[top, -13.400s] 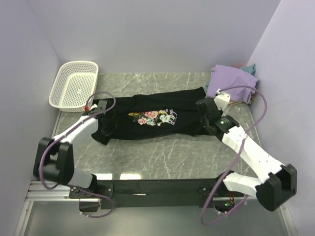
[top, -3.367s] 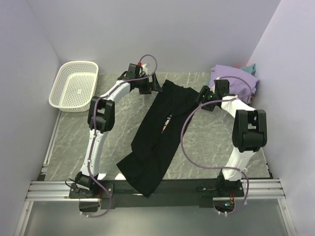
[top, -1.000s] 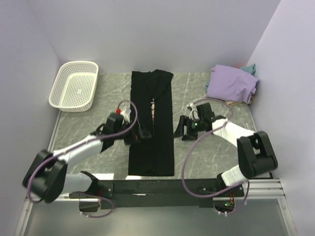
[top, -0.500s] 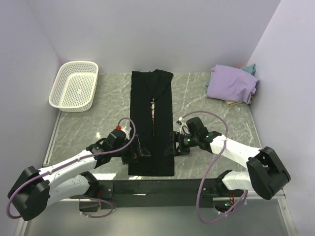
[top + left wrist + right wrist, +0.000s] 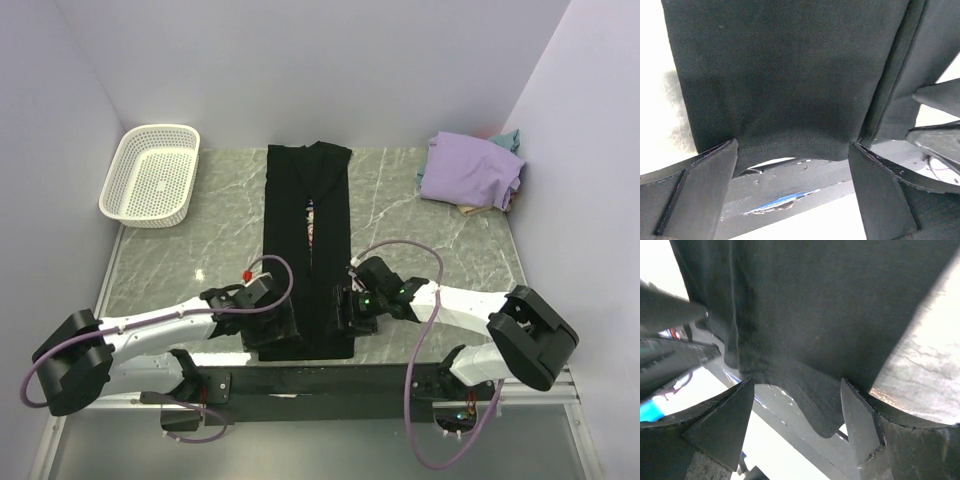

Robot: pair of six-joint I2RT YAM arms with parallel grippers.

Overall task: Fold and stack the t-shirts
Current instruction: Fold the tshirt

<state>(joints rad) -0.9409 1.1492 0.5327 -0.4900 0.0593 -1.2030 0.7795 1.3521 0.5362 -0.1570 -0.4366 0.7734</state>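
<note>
The marble table [image 5: 230,200] was the biggest thing under me, grey with white veins. On it the black t-shirt [image 5: 290,230] lay flat as 1 long narrow strip, both sides folded in, running from the far edge of the table down to the near edge between my 2 arms. A thin slit along its middle showed a little of the print. The white basket [image 5: 117,165] sat at the far left corner, well apart from the shirt. At the far right corner the lavender t-shirt [image 5: 468,172] lay folded on top of a stack, and a bit of the teal t-shirt [image 5: 510,137] showed behind it against the wall.

My left gripper [image 5: 280,325] was low over the near left corner of the black strip. In my left wrist view the jaws stood wide apart [image 5: 794,146], with the stitched hem of the black t-shirt [image 5: 790,75] lying between them, nothing pinched. My right gripper [image 5: 345,310] was at the near right corner, just beside the left one. Its jaws were also apart [image 5: 796,382], straddling the hem of the black cloth [image 5: 830,305], with bare marble showing at the right.
</note>
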